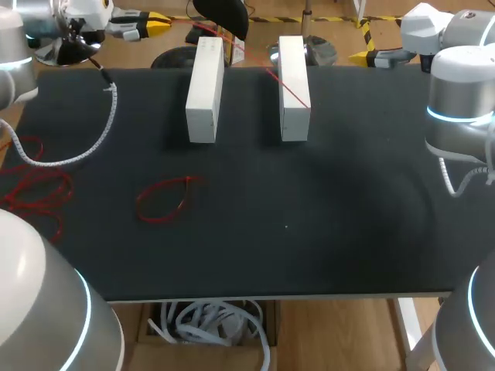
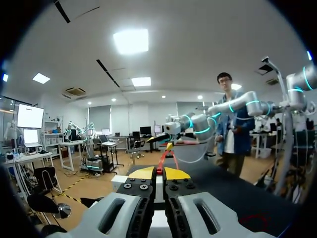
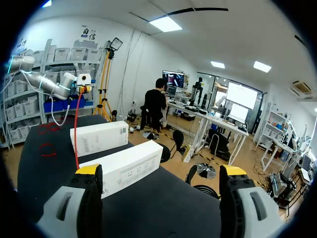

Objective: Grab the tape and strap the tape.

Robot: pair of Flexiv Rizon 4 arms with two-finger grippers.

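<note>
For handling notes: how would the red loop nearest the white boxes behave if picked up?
The red loop is thin and lies in an uneven curl, so it probably sags limply. It likely weighs little and, flat on the table, may be hard to pinch.

Thin red tape [image 1: 272, 75] runs in a bowed slanting line, one end pinched between the closed left fingers [image 2: 143, 173] past the far edge of the black counter [image 1: 325, 224]. It crosses the top of the right white box [image 1: 294, 93] and reaches that box's right edge. A separate flat red loop [image 1: 162, 199] lies on the counter, nearer than the left box [image 1: 205, 93] and apart from it
</note>
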